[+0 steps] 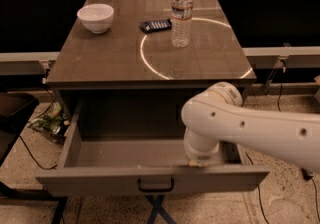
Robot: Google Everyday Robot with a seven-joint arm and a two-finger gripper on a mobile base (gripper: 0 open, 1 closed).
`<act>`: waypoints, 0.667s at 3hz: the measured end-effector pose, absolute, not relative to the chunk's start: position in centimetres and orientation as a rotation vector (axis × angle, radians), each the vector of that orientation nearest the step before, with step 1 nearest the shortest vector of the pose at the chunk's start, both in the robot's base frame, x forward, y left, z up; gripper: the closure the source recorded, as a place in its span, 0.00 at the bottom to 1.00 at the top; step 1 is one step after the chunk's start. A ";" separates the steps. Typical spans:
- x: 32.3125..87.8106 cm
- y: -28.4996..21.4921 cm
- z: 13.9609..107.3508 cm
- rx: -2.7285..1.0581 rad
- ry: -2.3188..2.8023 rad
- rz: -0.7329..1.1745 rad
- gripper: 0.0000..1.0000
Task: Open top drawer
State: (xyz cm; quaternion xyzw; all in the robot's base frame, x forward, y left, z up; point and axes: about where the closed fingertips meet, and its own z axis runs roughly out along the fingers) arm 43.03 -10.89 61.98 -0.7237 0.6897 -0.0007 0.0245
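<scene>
I have the top drawer standing well out from under the surface, its deep grey interior open to view and bare. Its black handle sits at the centre of the front panel. The gripper hangs from the white arm just inside the drawer, right at the top edge of the front panel, right of the handle; I cannot tell whether it is spread or pressed together. I am still in the middle of the pull: the drawer keeps sliding out. After the pull, my next move calls for lifting the gripper straight up, clear of that edge, without nudging the drawer inward.
</scene>
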 end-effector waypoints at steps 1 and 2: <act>42.8 -10.9 62.1 -2.238 2.135 0.000 0.98; 42.8 -11.0 62.2 -2.238 2.135 -0.003 0.75</act>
